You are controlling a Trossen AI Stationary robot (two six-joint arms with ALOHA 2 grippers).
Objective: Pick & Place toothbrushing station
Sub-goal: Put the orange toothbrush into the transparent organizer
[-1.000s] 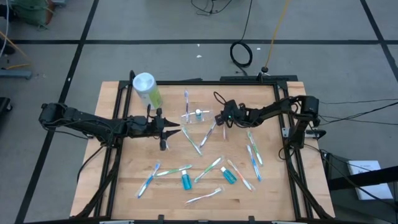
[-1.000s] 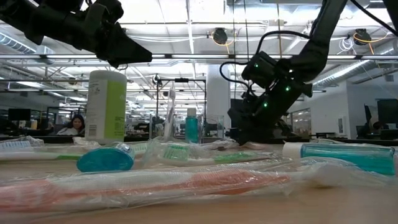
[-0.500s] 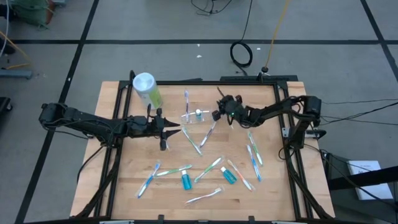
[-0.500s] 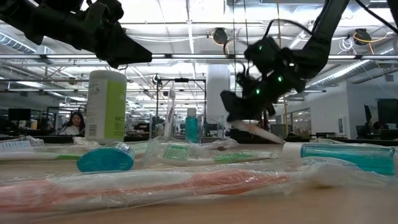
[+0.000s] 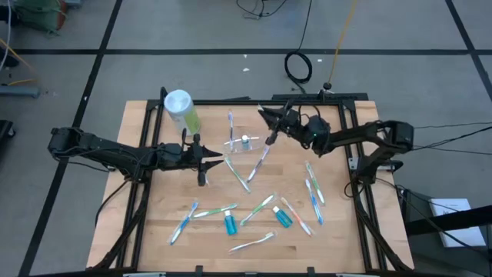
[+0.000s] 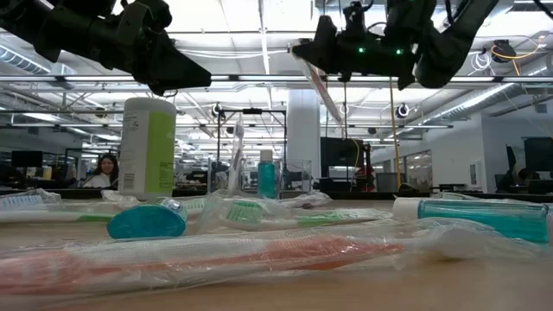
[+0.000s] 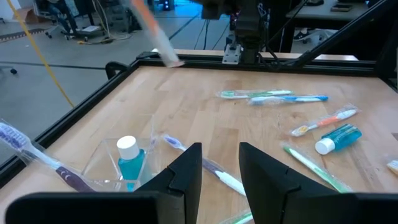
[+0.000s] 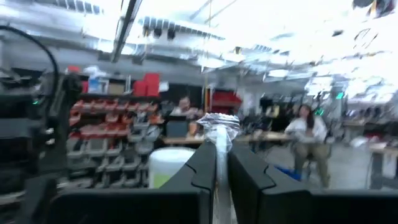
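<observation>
Counts on the wooden table (image 5: 146,223)

Two dark arms, each with one gripper: left gripper (image 5: 216,162), right gripper (image 5: 266,118). One green canister (image 5: 183,112) with a white lid. One clear holder (image 5: 243,143) containing one blue tube (image 5: 245,141). Two more blue tubes lie flat: one (image 5: 229,223), another (image 5: 281,217). Roughly a dozen wrapped toothbrushes; exact number unclear.

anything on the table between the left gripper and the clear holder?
High view: a wrapped toothbrush lies slanted on the wood between the left gripper and the small clear plastic holder; otherwise that stretch is bare.
</observation>
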